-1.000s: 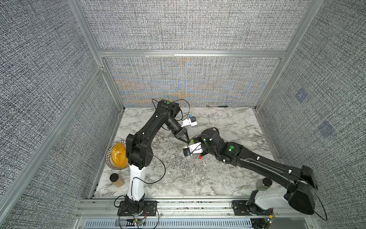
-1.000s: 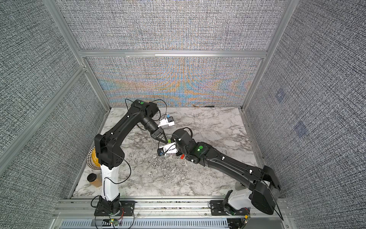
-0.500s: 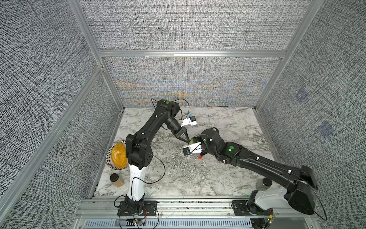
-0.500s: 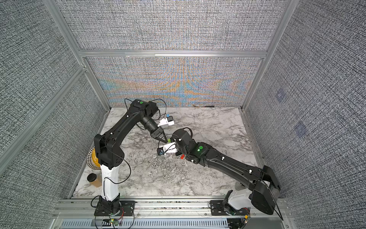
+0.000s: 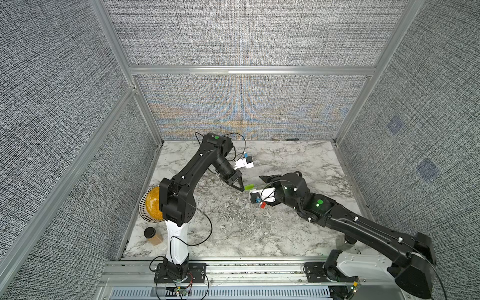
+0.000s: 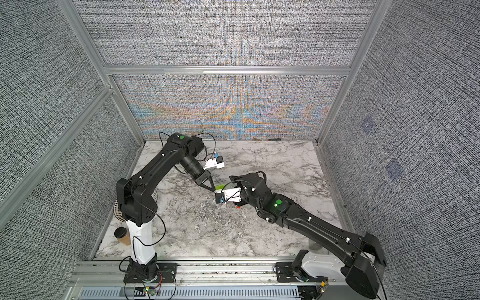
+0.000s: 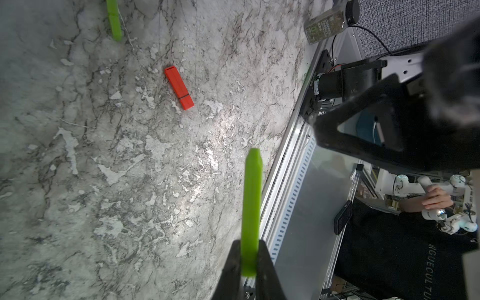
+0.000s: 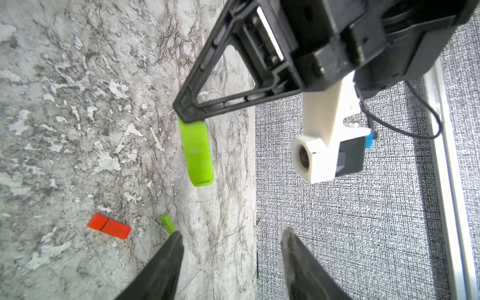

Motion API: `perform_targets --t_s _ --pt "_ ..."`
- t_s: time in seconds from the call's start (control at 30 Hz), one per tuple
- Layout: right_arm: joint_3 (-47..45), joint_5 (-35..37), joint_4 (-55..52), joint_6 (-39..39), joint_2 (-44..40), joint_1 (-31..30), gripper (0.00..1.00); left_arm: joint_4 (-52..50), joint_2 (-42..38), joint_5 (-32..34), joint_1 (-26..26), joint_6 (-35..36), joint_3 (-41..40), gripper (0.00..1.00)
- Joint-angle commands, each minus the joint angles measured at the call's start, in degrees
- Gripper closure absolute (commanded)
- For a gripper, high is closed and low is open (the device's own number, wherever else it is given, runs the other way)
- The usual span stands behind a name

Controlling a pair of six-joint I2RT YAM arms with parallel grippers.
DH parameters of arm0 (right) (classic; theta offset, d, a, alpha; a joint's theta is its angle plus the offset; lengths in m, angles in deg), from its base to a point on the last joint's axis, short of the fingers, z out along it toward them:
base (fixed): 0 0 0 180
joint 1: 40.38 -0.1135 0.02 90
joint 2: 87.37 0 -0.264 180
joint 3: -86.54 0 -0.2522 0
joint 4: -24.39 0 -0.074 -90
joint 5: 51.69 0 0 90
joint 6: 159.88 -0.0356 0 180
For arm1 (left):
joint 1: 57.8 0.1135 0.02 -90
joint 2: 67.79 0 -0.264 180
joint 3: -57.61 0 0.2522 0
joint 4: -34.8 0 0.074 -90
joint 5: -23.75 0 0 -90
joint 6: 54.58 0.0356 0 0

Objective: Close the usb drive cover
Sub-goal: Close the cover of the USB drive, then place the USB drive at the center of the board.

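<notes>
The left gripper [image 7: 249, 244] is clamped narrow on the green usb drive, held clear of the table. Another usb drive, a red one, lies flat on the table [image 7: 130, 181], with nothing gripping it. The cover [image 7: 187, 103] sits on the green drive's end, and no dark seam shows between them. The right gripper [image 8: 231, 235] stands wide and empty beside the usb drive. To seat the cover fully, press squarely along the drive's axis. Skewed pressure would likely flick it aside.
</notes>
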Motion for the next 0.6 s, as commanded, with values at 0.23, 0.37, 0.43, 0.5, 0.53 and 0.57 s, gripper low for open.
perform_targets --t_s 0.23,0.37,0.43,0.5,0.53,0.57 --pt "-11.3 3.1 13.3 -33.3 -11.3 6.1 0.25 28.2 -9.8 4.2 0.2 -17.3 -16.0 1.0" --pt "-12.9 4.9 13.1 -55.3 -12.7 12.0 0.18 41.5 -11.0 1.8 0.2 -26.6 -25.7 1.0" --pt "-13.4 5.2 11.1 -63.3 -12.0 14.8 0.17 46.9 -10.1 2.0 -0.2 -31.7 -28.9 1.0" --pt "-14.0 3.0 9.5 -70.2 -10.6 17.6 0.17 49.9 -8.7 3.0 -1.5 -34.1 -30.9 1.0" --pt "-14.2 2.1 8.9 -72.4 -9.8 18.7 0.17 50.6 -8.0 4.0 -1.8 -34.7 -31.4 1.0" --pt "-14.3 1.4 8.1 -74.5 -8.8 19.4 0.17 52.3 -7.4 5.0 -2.3 -36.3 -32.4 1.0"
